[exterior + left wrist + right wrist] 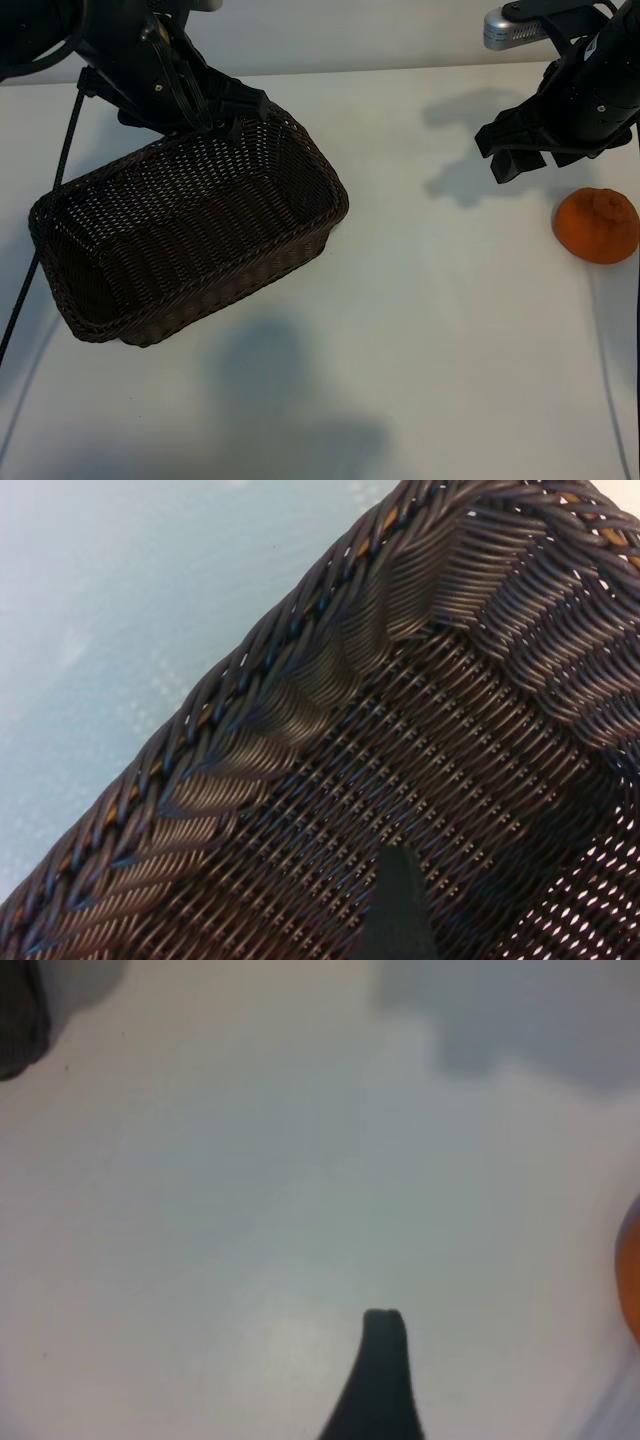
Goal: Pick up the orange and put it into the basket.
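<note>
Left arm reaches in from upper left of exterior view, bent down toward table. Left gripper (225, 115) well above table, jaws spread wide, nothing held between them. One dark fingertip (398, 880) shows in left wrist view.

Right arm comes in from upper right, wrist tilted down. Right gripper (520, 140) hangs above table, jaws wide apart, empty. One fingertip (382, 1328) visible in right wrist view.
</note>
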`<action>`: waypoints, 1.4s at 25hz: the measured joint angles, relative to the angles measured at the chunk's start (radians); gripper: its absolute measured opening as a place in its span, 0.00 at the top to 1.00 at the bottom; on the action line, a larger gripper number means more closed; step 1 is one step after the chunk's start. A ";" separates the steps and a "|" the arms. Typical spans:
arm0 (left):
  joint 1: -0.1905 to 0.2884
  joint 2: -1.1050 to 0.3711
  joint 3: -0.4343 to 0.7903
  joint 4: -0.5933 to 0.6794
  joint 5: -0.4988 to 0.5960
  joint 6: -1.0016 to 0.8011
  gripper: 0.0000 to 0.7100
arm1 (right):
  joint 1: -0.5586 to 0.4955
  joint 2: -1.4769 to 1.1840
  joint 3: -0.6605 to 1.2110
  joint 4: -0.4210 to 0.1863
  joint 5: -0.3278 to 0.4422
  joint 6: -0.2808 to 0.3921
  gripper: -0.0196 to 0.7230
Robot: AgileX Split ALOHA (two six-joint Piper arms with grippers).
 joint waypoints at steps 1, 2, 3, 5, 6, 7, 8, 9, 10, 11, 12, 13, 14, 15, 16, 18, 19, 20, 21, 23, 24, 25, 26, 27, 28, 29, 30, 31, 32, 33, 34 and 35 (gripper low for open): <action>0.000 0.000 0.000 0.007 0.000 0.000 0.17 | 0.000 0.000 0.000 0.000 0.000 0.000 0.17; 0.000 0.000 0.000 0.007 0.000 0.000 0.17 | 0.000 0.000 0.000 0.000 0.000 0.000 0.17; 0.000 0.000 0.000 0.000 0.000 0.000 0.17 | 0.000 0.000 0.000 0.000 0.000 0.000 0.17; 0.000 0.000 0.000 0.000 0.000 0.000 0.17 | 0.000 0.000 0.000 0.000 0.000 0.000 0.17; 0.000 0.000 0.000 0.000 0.000 0.000 0.17 | 0.000 0.000 0.000 0.000 0.000 0.000 0.17; 0.000 0.000 0.000 0.007 0.000 0.000 0.17 | 0.000 0.000 0.000 0.000 0.000 0.000 0.17; 0.000 0.000 0.000 0.007 0.000 0.000 0.17 | 0.000 0.000 0.000 0.000 0.000 0.000 0.17; 0.000 0.000 0.000 0.007 0.000 0.000 0.17 | 0.000 0.000 0.000 0.000 0.000 0.000 0.17; 0.000 0.000 0.000 0.007 0.000 0.000 0.17 | 0.000 0.000 0.000 0.000 0.000 0.000 0.17; 0.000 0.000 0.000 0.007 0.000 0.000 0.17 | 0.000 0.000 0.000 0.000 0.000 0.000 0.17; 0.000 0.000 0.000 0.007 0.000 0.000 0.17 | 0.000 0.000 0.000 0.000 0.000 0.000 0.17; 0.000 0.000 0.000 0.007 0.000 0.000 0.17 | 0.001 0.000 0.000 0.000 0.000 0.000 0.17; 0.000 0.000 0.000 0.007 0.000 0.000 0.17 | 0.001 0.000 0.000 0.000 0.000 0.000 0.17; 0.000 0.000 0.000 0.007 0.000 0.000 0.17 | 0.001 0.000 0.000 0.000 0.000 0.000 0.17; 0.000 0.000 0.000 0.007 0.000 0.000 0.17 | 0.001 0.000 0.000 0.000 0.000 0.000 0.17; 0.000 0.000 0.000 0.007 0.000 0.000 0.17 | 0.001 0.000 0.000 0.000 0.000 0.000 0.17; 0.000 0.000 0.000 0.007 0.000 0.000 0.17 | 0.001 0.000 0.000 0.000 0.000 0.000 0.17; 0.000 0.000 0.000 0.007 0.000 0.000 0.17 | 0.001 0.000 0.000 0.000 0.000 0.000 0.17; 0.000 0.000 0.000 0.007 0.000 0.000 0.17 | 0.001 0.000 0.000 0.000 0.000 0.000 0.17; 0.000 0.000 0.000 0.007 0.000 0.000 0.17 | 0.001 0.000 0.000 0.000 0.000 0.000 0.17; 0.000 0.000 0.000 0.007 -0.001 0.000 0.17 | 0.001 0.000 0.000 0.000 0.000 0.000 0.17; 0.000 0.000 0.000 0.007 -0.006 0.000 0.17 | 0.001 0.000 0.000 0.000 0.000 0.000 0.17; 0.000 0.000 0.000 0.007 -0.011 -0.001 0.17 | 0.001 0.000 0.000 0.000 0.000 0.000 0.17; 0.000 0.000 0.000 0.000 -0.012 -0.002 0.17 | 0.001 0.000 0.000 0.000 0.000 0.000 0.17; 0.000 0.000 0.000 0.000 -0.010 -0.002 0.17 | 0.001 0.000 0.000 0.000 0.000 0.000 0.17; 0.000 0.000 0.000 0.000 0.000 -0.005 0.17 | 0.001 0.000 0.000 0.000 0.000 0.000 0.17; 0.000 0.000 0.000 0.007 0.015 -0.012 0.17 | 0.001 0.000 0.000 0.000 0.000 0.000 0.17; 0.000 0.000 0.000 0.000 0.039 -0.024 0.17 | 0.001 0.000 0.000 0.000 0.000 0.000 0.17; 0.000 0.000 0.000 0.009 0.060 -0.036 0.17 | 0.001 0.000 0.000 0.000 0.001 0.000 0.17; 0.000 -0.003 0.000 0.013 0.087 -0.056 0.17 | 0.001 0.000 0.000 0.000 0.001 0.000 0.17; 0.000 -0.008 0.000 0.026 0.107 -0.070 0.17 | 0.001 0.000 0.000 0.000 0.001 0.000 0.17; 0.000 -0.016 0.000 0.043 0.127 -0.088 0.17 | 0.001 0.000 0.000 0.000 0.002 0.000 0.17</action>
